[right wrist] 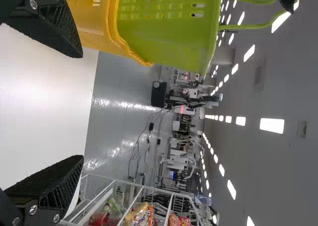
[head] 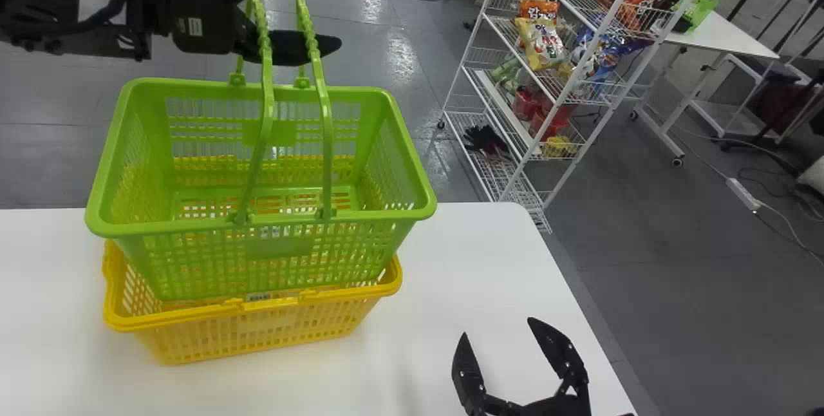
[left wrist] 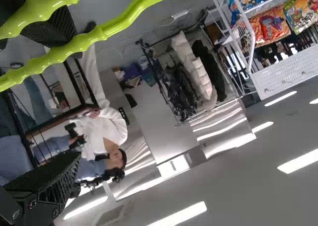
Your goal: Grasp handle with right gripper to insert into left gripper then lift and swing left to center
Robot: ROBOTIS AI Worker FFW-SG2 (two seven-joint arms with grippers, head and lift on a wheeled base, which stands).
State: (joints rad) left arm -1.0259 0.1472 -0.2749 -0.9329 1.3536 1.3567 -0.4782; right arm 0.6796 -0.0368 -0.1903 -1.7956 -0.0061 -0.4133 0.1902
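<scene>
My left gripper, fingers apart, lifts the green basket by its raised handles out of the yellow one; my right gripper is spread wide.

You have a green basket of smooth plastic, its 2 glossy handles bumpy at the grips. The yellow basket is smooth plastic too. You see a smooth table, a glossy floor, a metal wire rack and shiny, crinkled snack bags. Your right gripper has matt, rough-looking fingers.
</scene>
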